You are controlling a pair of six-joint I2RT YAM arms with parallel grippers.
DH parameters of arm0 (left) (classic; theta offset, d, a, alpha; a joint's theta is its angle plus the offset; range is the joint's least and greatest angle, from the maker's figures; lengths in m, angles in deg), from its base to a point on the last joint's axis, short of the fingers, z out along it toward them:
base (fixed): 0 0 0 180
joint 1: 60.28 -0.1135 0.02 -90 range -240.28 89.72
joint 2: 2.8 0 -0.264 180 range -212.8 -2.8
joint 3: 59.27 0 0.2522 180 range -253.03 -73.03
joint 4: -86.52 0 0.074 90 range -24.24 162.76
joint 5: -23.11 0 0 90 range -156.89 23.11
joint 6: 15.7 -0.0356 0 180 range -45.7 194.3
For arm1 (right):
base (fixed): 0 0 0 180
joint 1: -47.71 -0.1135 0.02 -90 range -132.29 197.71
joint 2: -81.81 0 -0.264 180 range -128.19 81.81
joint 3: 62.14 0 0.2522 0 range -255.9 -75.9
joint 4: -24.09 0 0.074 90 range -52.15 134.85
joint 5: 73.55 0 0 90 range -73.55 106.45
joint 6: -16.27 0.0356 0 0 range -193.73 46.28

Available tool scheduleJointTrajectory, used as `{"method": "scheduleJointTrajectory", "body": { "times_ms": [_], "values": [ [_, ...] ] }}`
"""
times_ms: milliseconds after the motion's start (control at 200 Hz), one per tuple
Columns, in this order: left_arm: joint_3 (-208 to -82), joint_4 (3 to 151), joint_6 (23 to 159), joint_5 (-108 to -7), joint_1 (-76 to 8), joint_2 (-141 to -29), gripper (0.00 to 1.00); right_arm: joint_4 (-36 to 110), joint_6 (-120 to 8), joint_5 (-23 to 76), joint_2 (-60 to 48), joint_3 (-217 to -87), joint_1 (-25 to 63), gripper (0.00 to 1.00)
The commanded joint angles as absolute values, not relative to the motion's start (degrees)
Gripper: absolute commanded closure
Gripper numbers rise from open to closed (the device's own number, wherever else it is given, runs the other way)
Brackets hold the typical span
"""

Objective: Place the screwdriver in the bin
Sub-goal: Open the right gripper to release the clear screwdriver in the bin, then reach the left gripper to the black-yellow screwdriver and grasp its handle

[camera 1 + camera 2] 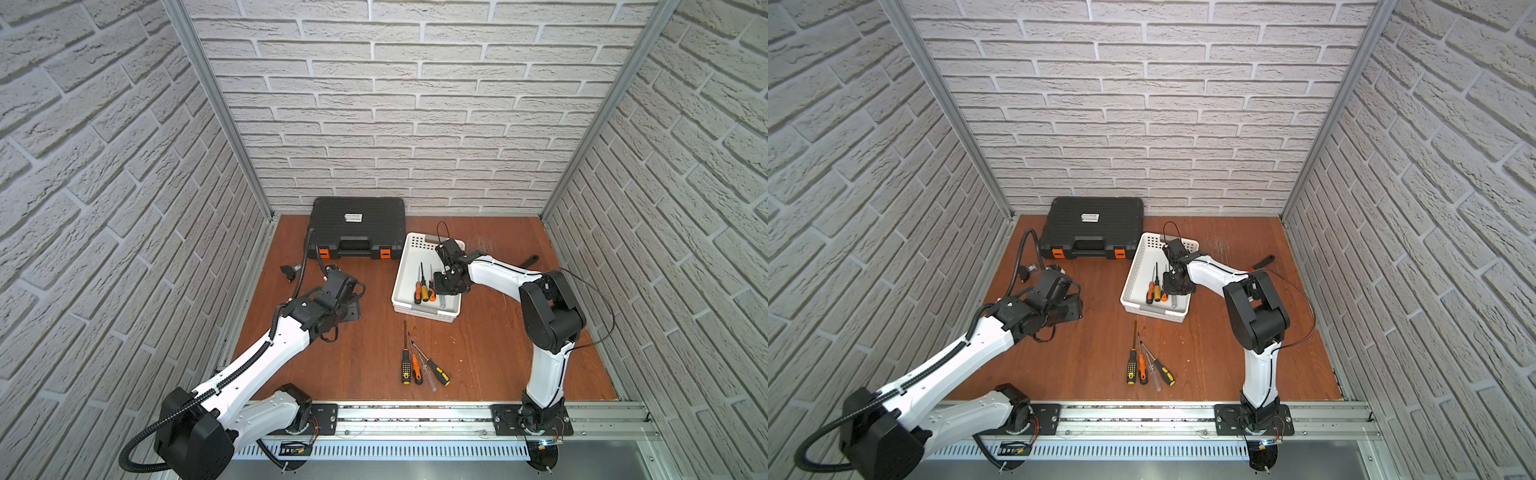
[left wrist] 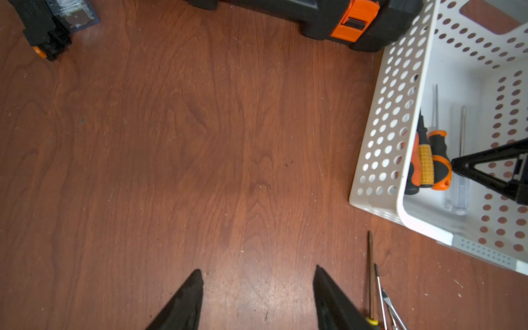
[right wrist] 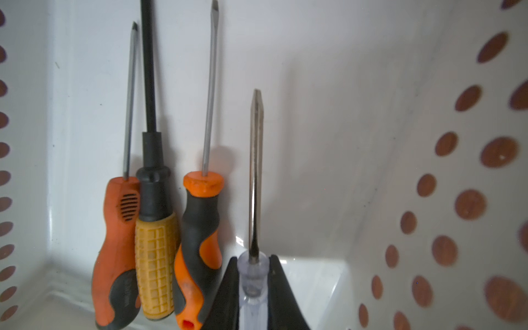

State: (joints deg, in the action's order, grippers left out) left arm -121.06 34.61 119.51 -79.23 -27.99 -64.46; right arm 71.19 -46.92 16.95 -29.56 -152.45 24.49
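White bin [image 1: 400, 274] holds three screwdrivers [image 3: 155, 257]; right tool [image 3: 253, 260] inside clamps a clear-handled screwdriver [image 3: 255, 171]; left tool [image 2: 258, 274] gapes empty.

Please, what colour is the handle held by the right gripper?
Clear, colourless screwdriver handle; right wrist view shows it best.

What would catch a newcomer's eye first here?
The right gripper, shut on a clear-handled steel screwdriver, sits low inside the white perforated plastic bin beside three orange- and yellow-handled screwdrivers. Four more screwdrivers lie on the reddish wooden table in front of the bin.
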Motion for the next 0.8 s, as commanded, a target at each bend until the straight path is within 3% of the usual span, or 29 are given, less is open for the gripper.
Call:
{"method": "scheduleJointTrajectory", "body": {
  "times_ms": [0,90,165,365,485,795],
  "values": [
    [-120.4,36.4,119.5,-79.6,-28.6,-64.9,0.38,70.1,-46.0,17.8,-29.5,-153.1,24.7,0.86],
    [-120.6,36.6,119.6,-79.0,-28.6,-65.4,0.38,70.1,-46.1,17.9,-29.0,-152.9,24.7,0.72],
    [-120.9,36.4,119.5,-78.7,-28.6,-65.5,0.37,70.2,-46.5,17.6,-28.2,-153.0,24.6,0.67],
    [-121.4,36.6,119.4,-77.0,-28.6,-66.5,0.40,71.8,-48.2,17.1,-24.5,-155.0,24.3,0.65],
    [-121.9,39.9,117.4,-69.8,-27.9,-68.8,0.43,73.6,-49.5,17.0,-21.8,-157.1,23.7,0.65],
    [-121.4,41.6,122.0,-63.8,-17.0,-76.7,0.45,71.6,-52.0,18.3,-8.2,-150.8,20.9,0.65]
  ]
}}
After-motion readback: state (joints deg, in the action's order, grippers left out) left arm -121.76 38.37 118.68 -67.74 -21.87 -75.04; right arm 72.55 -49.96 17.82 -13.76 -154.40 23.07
